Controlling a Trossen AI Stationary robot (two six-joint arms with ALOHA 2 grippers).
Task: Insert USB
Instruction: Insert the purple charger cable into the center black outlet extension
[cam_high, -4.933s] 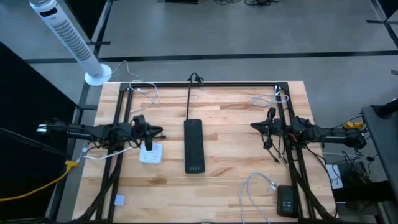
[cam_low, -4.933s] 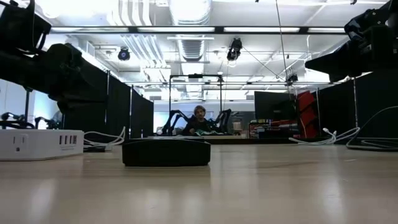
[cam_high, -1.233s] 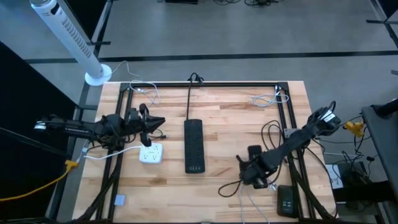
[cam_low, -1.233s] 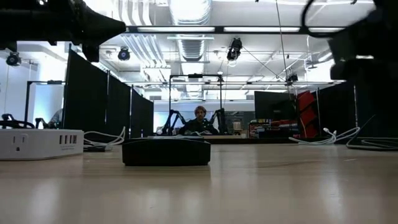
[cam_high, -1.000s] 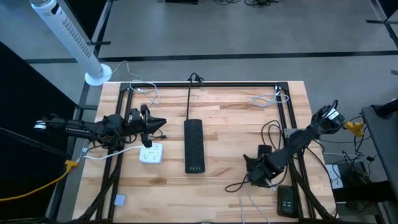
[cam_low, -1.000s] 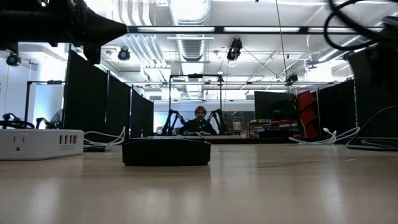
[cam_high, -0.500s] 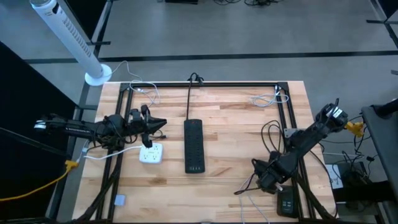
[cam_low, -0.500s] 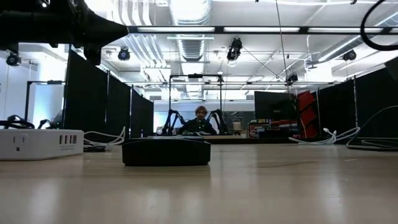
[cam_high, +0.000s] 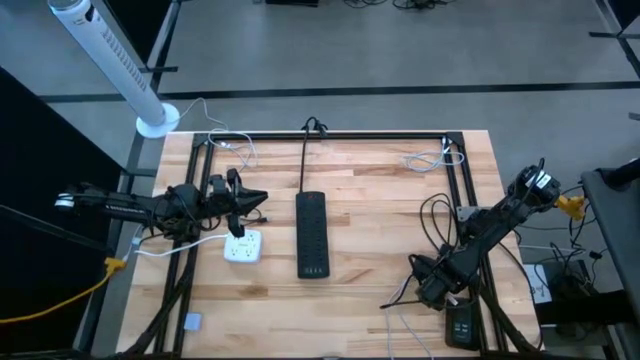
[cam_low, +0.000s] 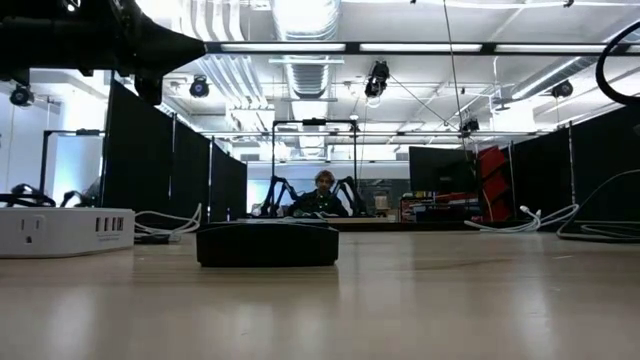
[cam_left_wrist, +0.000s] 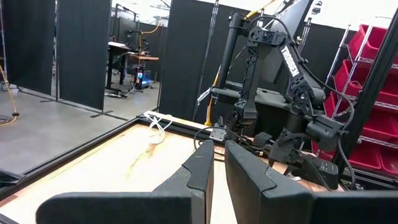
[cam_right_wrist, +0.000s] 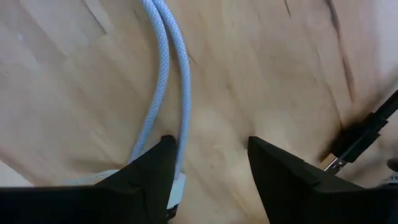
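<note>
The USB cable (cam_right_wrist: 163, 81), a pale braided cord, lies on the table (cam_high: 370, 180) near the front right corner, well apart from the white charger (cam_high: 242, 247) on the left side. Over the last second the right gripper (cam_high: 432, 290) has travelled further toward that corner and dropped low over the cord. Its fingers (cam_right_wrist: 152, 168) now stand apart with the table showing between them; one finger is right against the cord, one strand of which lies inside the gap and is not yet held. A dark plug (cam_right_wrist: 354, 142) lies just beside. The grab looks about to happen. The left gripper (cam_high: 245, 199) hovers above the charger, its fingers (cam_left_wrist: 202, 168) almost together and empty, unchanged, waiting. A power strip (cam_high: 312, 234) lies mid-table.
</note>
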